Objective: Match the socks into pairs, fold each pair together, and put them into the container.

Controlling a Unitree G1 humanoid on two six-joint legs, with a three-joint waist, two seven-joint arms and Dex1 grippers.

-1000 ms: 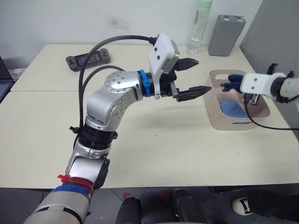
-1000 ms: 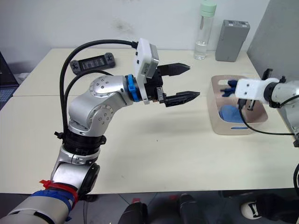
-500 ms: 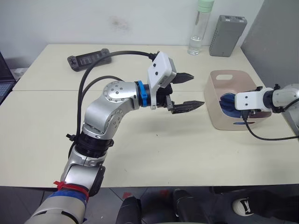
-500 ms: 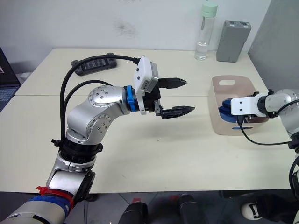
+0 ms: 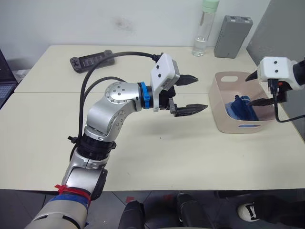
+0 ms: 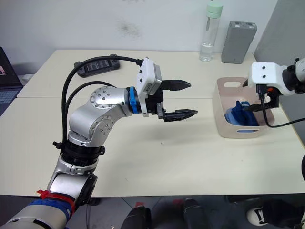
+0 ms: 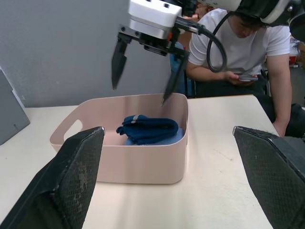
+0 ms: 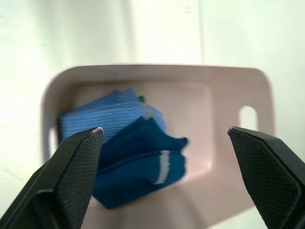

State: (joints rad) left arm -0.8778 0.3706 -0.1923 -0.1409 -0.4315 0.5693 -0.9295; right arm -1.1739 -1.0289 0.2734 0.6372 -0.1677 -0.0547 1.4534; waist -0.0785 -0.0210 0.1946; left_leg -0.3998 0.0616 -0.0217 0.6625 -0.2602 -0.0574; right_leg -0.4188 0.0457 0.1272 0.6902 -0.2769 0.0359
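The pale pink container (image 5: 217, 112) stands near the table's right edge. Inside it lie folded socks: a dark navy pair (image 7: 148, 129) on top of a light blue pair (image 8: 102, 121), with a sliver of green (image 8: 140, 98) behind them. My right gripper (image 5: 252, 89) hangs open just above the container, fingers pointing down at the socks and holding nothing. My left gripper (image 5: 198, 92) is open and empty, held above the table's middle, left of the container and pointing at it.
A water bottle (image 5: 202, 26) and a grey box (image 5: 231, 29) stand at the table's back right. A black flat device (image 5: 90, 59) lies at the back left. A seated person (image 7: 243, 47) is beyond the table's right side.
My right gripper has opened, let the navy socks go into the container and risen above it. The left arm stays about where it was.
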